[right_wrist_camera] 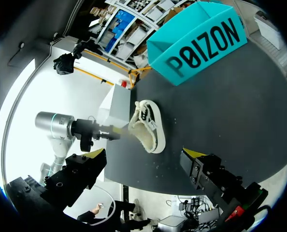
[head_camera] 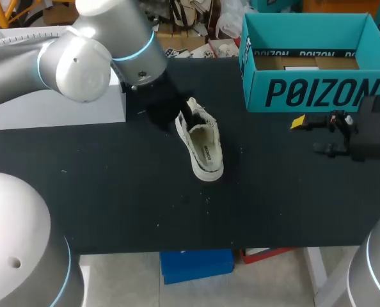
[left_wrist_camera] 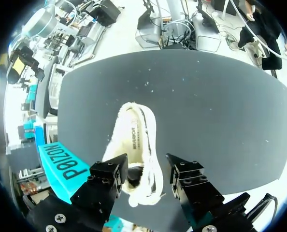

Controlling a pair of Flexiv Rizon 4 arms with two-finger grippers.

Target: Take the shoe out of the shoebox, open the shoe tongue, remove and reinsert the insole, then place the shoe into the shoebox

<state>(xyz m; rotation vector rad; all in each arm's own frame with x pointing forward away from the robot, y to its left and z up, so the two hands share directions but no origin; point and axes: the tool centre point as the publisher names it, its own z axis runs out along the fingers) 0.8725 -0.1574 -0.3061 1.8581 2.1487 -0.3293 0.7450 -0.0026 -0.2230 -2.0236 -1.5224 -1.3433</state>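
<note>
Head view: shoe (head_camera: 203, 144) upright on black counter (head_camera: 113, 185), frame centre; my left jaws (head_camera: 182, 118) are part open at its tongue end. Right jaws (head_camera: 313, 135) spread wide, below teal shoebox (head_camera: 305, 89), upper right.

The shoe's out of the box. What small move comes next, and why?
Probably the left gripper moves slightly and closes on the shoe's tongue: the left gripper is at the tongue end, and the right one hangs open near the box.
</note>
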